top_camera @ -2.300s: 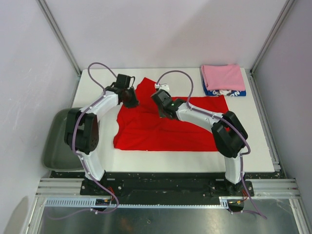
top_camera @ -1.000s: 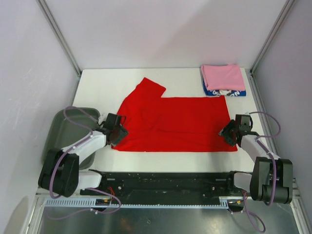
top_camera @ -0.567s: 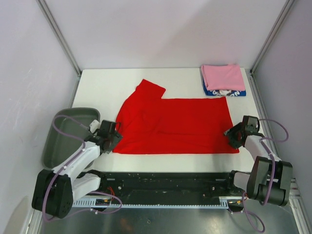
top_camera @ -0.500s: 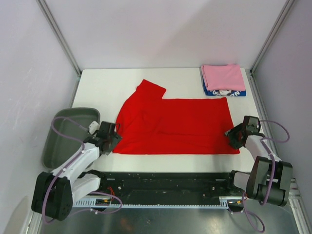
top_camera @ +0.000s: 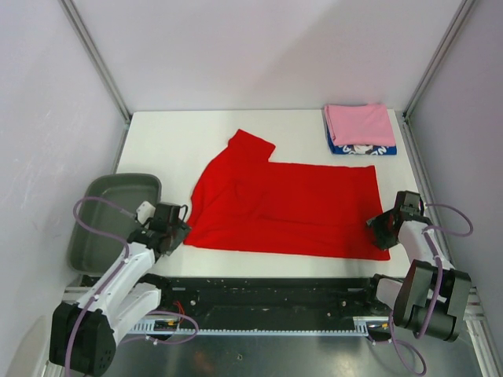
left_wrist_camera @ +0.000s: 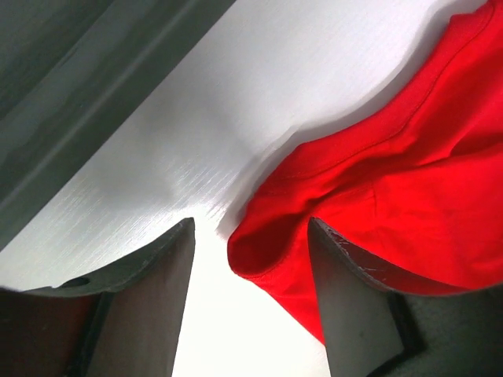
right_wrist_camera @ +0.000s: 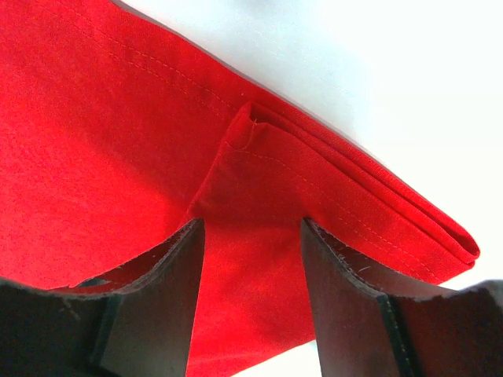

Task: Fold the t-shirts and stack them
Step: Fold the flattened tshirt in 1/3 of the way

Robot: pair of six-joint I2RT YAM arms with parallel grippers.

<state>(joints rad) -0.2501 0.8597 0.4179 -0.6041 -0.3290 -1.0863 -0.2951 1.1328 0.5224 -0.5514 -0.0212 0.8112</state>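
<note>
A bright red t-shirt [top_camera: 287, 206] lies spread flat on the white table, one sleeve pointing to the back left. My left gripper [top_camera: 179, 233] is at its near left corner, jaws open. In the left wrist view the corner [left_wrist_camera: 271, 255] lies between the fingers [left_wrist_camera: 357, 314], unpinched. My right gripper [top_camera: 380, 232] is at the near right corner, jaws open. In the right wrist view the hemmed corner [right_wrist_camera: 251, 236] lies under the open gripper [right_wrist_camera: 251, 294]. A folded pink t-shirt [top_camera: 360, 123] lies on a folded blue one [top_camera: 363, 148] at the back right.
A grey-green plastic tray [top_camera: 98, 224] sits on the table at its left edge beside my left arm; its rim shows in the left wrist view [left_wrist_camera: 86, 102]. Metal frame posts and walls stand at the left, right and back.
Both arms drew back from the middle of the shirt to its near corners. The shirt's near edge slid towards me and now lies slightly slanted.
</note>
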